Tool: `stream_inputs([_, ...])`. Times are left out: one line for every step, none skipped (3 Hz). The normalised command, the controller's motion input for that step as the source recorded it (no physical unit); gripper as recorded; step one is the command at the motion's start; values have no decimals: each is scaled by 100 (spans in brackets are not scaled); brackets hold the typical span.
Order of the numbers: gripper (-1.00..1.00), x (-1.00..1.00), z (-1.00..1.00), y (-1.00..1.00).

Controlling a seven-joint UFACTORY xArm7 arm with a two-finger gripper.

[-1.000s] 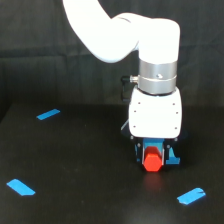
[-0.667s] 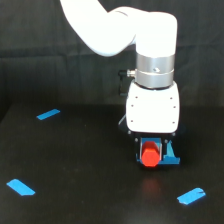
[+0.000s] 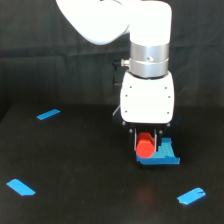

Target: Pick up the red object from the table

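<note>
The red object [image 3: 145, 145] is a small red-orange stubby block held between the two thin fingers of my gripper [image 3: 146, 141], which hangs from the white arm in the middle right of the exterior view. The gripper is shut on it. It sits just in front of and slightly above the light-blue flat square piece [image 3: 162, 155], which lies on the black table [image 3: 90, 170]. I cannot tell whether the red object still touches the blue piece.
Three blue tape strips lie on the table: one at the back left [image 3: 48, 114], one at the front left [image 3: 21, 187], one at the front right [image 3: 191, 195]. A black curtain [image 3: 45, 55] forms the backdrop.
The arm and gripper have risen a little with the red object between the fingers. The blue piece has stayed on the table.
</note>
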Motion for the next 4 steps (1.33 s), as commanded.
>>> stream_inputs([-100,-16,96,-5])
stream_inputs([-100,-19,90,8])
stream_inputs([-95,-22,100,12])
stream_inputs([-100,-30,84,19])
